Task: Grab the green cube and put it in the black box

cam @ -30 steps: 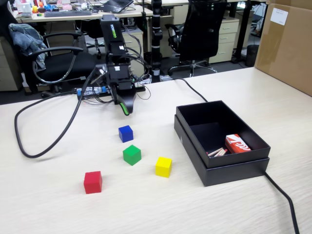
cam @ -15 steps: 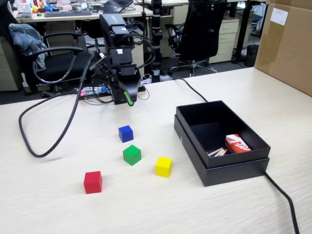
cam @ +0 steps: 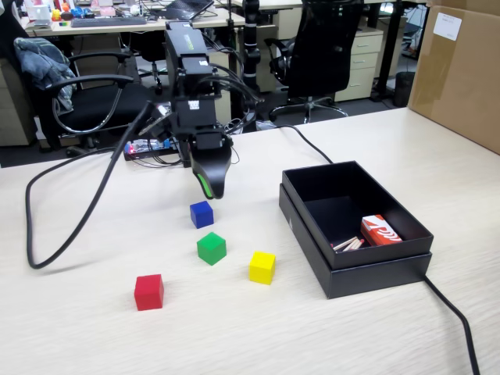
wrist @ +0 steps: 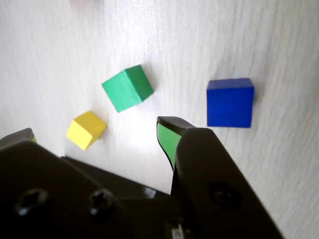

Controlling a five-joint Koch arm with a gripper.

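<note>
Claw hanging above table just behind blue cube, green cube on table nearer camera, untouched, jaws parted, empty, black box to right

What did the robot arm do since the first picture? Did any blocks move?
The gripper lifted, then dipped again a little nearer the blue cube. It holds nothing. The green cube, yellow cube, red cube and black box stayed put.

Even, bright office light with soft shadows in the fixed view; the wrist view is washed-out, its near black housing blurred.
</note>
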